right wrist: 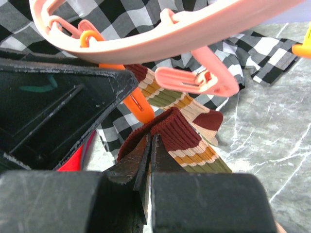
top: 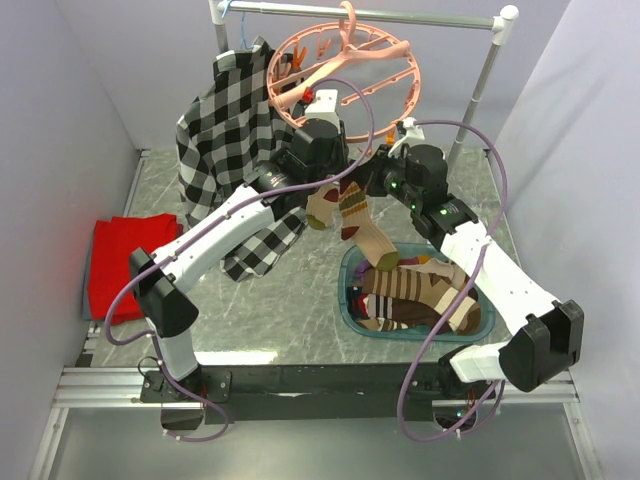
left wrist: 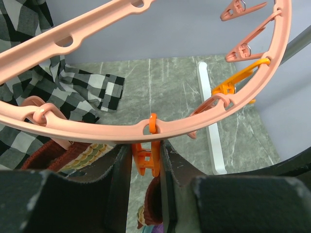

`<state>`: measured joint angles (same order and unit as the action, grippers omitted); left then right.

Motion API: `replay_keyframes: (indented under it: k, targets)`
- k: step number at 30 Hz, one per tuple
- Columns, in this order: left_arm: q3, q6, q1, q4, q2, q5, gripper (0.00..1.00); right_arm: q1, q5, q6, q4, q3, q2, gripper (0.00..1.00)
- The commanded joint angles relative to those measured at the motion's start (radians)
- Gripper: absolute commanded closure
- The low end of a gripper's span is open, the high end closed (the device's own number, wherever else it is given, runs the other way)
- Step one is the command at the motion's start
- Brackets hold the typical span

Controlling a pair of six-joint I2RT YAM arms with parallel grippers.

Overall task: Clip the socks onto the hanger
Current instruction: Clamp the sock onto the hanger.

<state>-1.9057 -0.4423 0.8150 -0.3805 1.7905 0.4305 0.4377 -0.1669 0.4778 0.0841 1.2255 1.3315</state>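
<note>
Even, diffuse overhead light fills all three views. In the top view, soft shadows lie on the table, with a pale glare patch at its near edge. In the wrist views the left gripper and right gripper loom dark and soft-focused; the hanger appears sharper.

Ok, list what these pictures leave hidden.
Left wrist: mouth of the orange clip, sunk inside the left gripper.
Right wrist: foot of the sock, behind the right gripper.
Top external: both grips, hidden under the arms.
Top external: number of socks in the basket, piled together.
</note>
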Motion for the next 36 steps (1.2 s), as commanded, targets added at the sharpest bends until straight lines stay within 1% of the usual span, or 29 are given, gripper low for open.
replay_keyframes:
  k: [1,12,29,36]
  targets:
    - [0.0,-0.003,-0.004,0.017,-0.057,-0.01,0.99,-0.011,0.004,-0.019,-0.061,0.054,0.005,1.0]
    - [-0.006,-0.009,-0.005,0.031,-0.072,-0.009,0.99,-0.016,-0.014,-0.015,-0.05,0.029,0.026,1.0]
    - [0.042,0.025,-0.019,0.051,-0.082,-0.064,0.99,-0.031,-0.049,-0.019,-0.073,0.06,0.015,1.0]
    - [0.048,0.01,-0.023,0.057,-0.089,-0.09,0.99,-0.031,-0.062,-0.018,-0.075,0.068,0.031,1.0]
